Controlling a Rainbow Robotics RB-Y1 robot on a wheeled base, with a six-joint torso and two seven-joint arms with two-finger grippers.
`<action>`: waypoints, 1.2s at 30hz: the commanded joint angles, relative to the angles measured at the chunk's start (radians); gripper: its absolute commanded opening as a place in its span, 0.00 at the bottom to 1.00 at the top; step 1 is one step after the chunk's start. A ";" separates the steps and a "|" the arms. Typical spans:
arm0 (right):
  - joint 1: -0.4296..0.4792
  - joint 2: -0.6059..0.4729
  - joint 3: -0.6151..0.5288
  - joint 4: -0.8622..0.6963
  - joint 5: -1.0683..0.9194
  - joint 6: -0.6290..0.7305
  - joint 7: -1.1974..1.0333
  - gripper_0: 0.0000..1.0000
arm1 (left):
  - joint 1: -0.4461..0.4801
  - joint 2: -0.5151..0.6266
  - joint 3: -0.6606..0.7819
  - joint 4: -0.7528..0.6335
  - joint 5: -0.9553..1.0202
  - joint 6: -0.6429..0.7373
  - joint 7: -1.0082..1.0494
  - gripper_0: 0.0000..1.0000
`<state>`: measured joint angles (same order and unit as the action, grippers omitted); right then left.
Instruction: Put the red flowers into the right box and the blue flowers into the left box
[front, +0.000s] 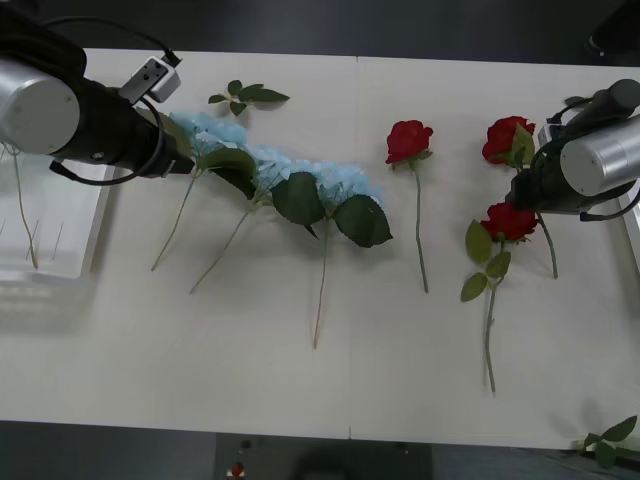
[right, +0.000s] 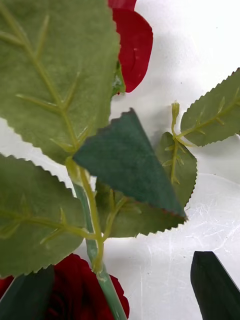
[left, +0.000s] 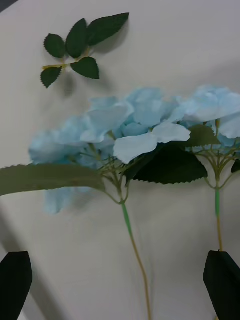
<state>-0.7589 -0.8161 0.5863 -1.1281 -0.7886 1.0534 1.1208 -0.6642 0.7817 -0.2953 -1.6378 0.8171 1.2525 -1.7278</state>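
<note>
Pale blue flowers (left: 125, 135) lie just beyond the left gripper (left: 120, 287), whose spread jaws straddle one stem ready to close, while the right gripper (right: 122, 292), jaws likewise apart, hovers over red flowers (front: 508, 222), both picks apparently pending.

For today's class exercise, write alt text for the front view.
Three blue flowers and three red flowers lie on a white table. The left end effector is at the leftmost blue cluster, the right end effector among the roses; the left box sits far left.
</note>
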 joint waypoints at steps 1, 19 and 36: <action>-0.036 0.006 -0.008 -0.004 0.009 -0.003 -0.049 0.56 | -0.035 -0.064 0.007 0.053 -0.030 -0.015 -0.041 1.00; -0.034 0.005 -0.005 -0.001 0.012 -0.001 -0.047 0.00 | -0.051 -0.145 -0.105 0.288 -0.121 -0.266 -0.027 1.00; -0.304 -0.282 -0.062 -0.154 -0.324 0.419 -0.022 0.00 | 0.008 -0.134 -0.102 0.351 -0.119 -0.373 0.027 1.00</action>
<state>-0.9479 -1.0097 0.5333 -1.2570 -1.0602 1.4358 1.1208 -0.6599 0.6254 -0.4088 -1.2717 0.7026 0.8971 -1.7273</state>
